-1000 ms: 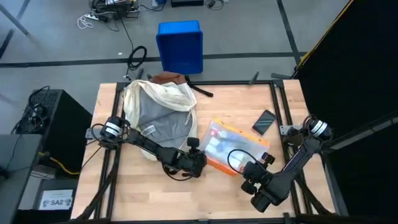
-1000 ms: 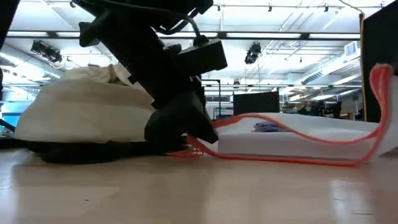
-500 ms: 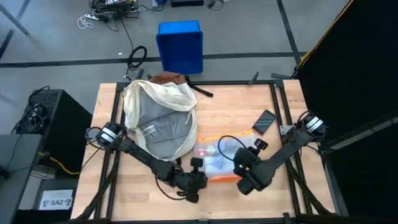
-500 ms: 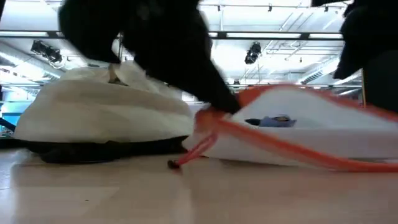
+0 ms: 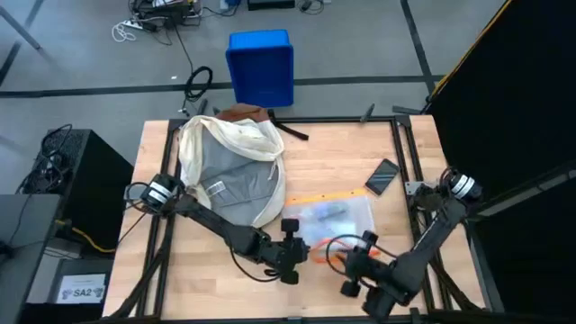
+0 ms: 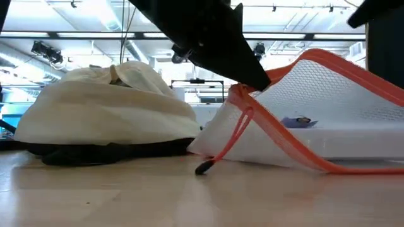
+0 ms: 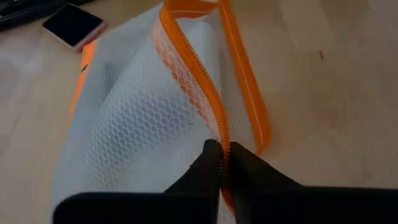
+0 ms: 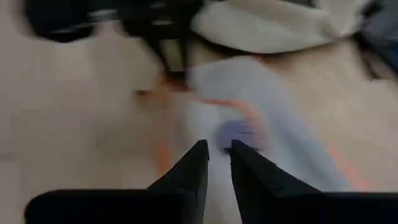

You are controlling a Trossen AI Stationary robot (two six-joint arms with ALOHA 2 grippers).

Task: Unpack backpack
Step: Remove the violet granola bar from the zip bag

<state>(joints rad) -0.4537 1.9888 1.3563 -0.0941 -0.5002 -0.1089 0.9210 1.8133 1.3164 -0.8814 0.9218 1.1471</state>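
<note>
since a moment ago the right gripper (image 5: 346,290) has pulled back; left gripper (image 7: 221,163), nearer the backpack (image 5: 232,166), clenched on the pouch (image 5: 335,216) edge; right nearly closed, empty

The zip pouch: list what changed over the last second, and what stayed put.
The left gripper, shut on the zip pouch by its orange zipper edge, has lifted that edge off the table. The right gripper swung in towards the pouch, then drew back. The backpack and the phone stayed put.
</note>
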